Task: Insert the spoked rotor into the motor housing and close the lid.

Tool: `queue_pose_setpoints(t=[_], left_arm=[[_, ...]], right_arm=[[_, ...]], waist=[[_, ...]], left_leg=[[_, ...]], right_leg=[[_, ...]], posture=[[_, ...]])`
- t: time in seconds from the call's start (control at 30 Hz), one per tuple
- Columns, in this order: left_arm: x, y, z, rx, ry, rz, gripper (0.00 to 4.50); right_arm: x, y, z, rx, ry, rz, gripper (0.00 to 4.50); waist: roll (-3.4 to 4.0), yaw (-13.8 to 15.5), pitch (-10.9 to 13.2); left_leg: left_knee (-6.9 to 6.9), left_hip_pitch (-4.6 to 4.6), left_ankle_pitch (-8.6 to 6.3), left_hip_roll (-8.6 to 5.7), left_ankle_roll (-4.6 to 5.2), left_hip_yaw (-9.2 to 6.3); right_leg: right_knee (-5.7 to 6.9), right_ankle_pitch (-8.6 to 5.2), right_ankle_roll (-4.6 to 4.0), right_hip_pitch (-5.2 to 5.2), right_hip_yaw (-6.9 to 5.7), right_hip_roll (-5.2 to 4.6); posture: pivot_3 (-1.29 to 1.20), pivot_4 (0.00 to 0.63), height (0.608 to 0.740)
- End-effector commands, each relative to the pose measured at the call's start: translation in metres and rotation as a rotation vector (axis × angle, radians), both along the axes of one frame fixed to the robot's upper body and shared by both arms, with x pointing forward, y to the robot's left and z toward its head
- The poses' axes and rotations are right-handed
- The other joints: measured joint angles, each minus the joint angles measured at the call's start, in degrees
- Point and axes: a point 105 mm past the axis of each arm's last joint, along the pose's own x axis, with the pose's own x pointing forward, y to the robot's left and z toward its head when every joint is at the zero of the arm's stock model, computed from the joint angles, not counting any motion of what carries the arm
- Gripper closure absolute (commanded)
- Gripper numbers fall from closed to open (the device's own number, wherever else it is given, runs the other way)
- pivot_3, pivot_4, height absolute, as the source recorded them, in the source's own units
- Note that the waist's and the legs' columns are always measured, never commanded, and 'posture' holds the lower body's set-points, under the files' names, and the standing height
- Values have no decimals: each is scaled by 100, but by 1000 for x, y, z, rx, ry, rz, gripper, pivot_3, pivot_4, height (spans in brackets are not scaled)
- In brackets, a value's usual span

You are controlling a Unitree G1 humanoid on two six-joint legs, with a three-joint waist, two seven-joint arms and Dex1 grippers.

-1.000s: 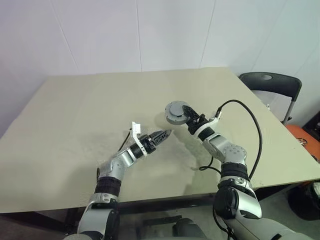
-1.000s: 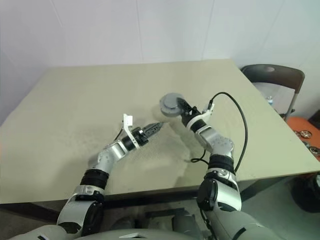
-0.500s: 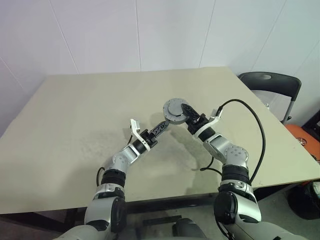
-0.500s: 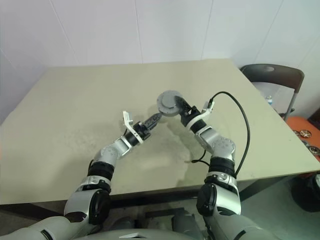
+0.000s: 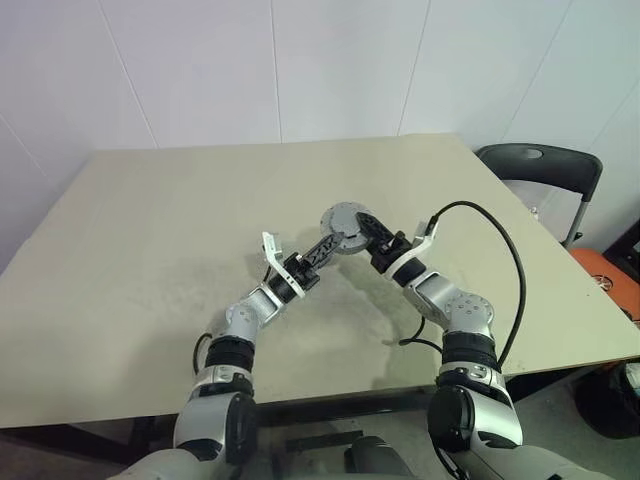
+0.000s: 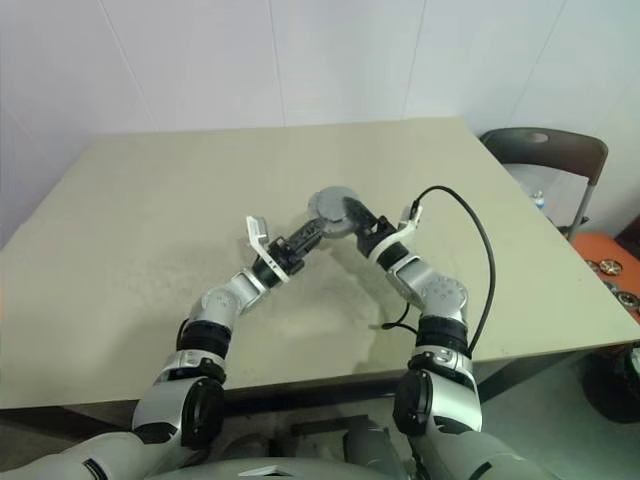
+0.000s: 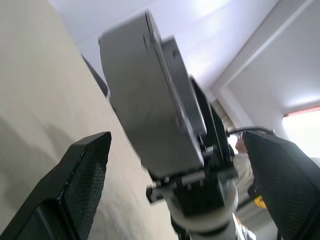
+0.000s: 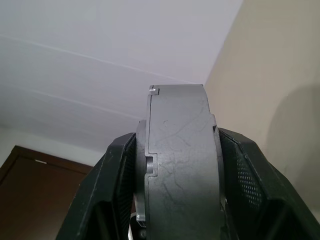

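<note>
Housing clamped roughly flat in right end effector, upper face visible.

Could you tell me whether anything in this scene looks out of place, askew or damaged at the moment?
Nothing stands out. The right tool is shut on a grey round assembly, held roughly flat above the table, with no visible cracks. The left tool is open, its fingers either side of the assembly without touching.

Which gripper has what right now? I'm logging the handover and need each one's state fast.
Left gripper: open, fingers either side of the grey round assembly, not closed on it.
Right gripper: shut on the grey round assembly, held above the table.
</note>
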Motion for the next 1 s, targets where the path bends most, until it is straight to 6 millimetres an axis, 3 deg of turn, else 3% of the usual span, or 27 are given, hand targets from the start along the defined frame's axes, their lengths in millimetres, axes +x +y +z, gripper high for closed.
queue_pose_setpoints(t=[0.03,0.23,0.33,0.47,0.83,1.0], left_arm=[[12,-5,16,-24,-30,25,22],[23,-12,7,29,26,54,22],[26,-8,-3,62,61,74,629],[24,-2,-7,43,79,70,1909],[22,8,2,-103,98,80,2081],[17,14,18,-247,88,49,2137]], right_arm=[[-1,2,27,32,-109,16,2399],[-1,1,26,25,-109,15,2399],[-1,-1,26,20,-109,8,2399],[-1,-3,26,16,-109,2,2399],[-5,9,24,-7,-121,60,2399],[-7,12,25,-13,-131,77,2399]], waist=[[0,5,0],[-1,4,0],[-1,3,1],[0,-11,1],[0,-7,1],[0,-14,1]], left_leg=[[0,-1,0,-2,0,-2],[0,-10,0,-6,0,-9],[1,-12,0,-6,0,-14],[1,-19,0,-7,0,-18],[1,-24,0,-7,-1,-24],[1,-24,0,-7,-1,-27]], right_leg=[[0,0,0,0,0,0],[-4,0,1,-2,0,0],[-3,-1,1,-3,-1,1],[-3,-1,2,-8,-2,2],[-1,-1,3,-11,-3,3],[0,-2,3,-11,-4,4]], posture=[[0,0,740],[0,0,740],[0,0,740],[0,0,740],[0,0,740],[0,0,740]])
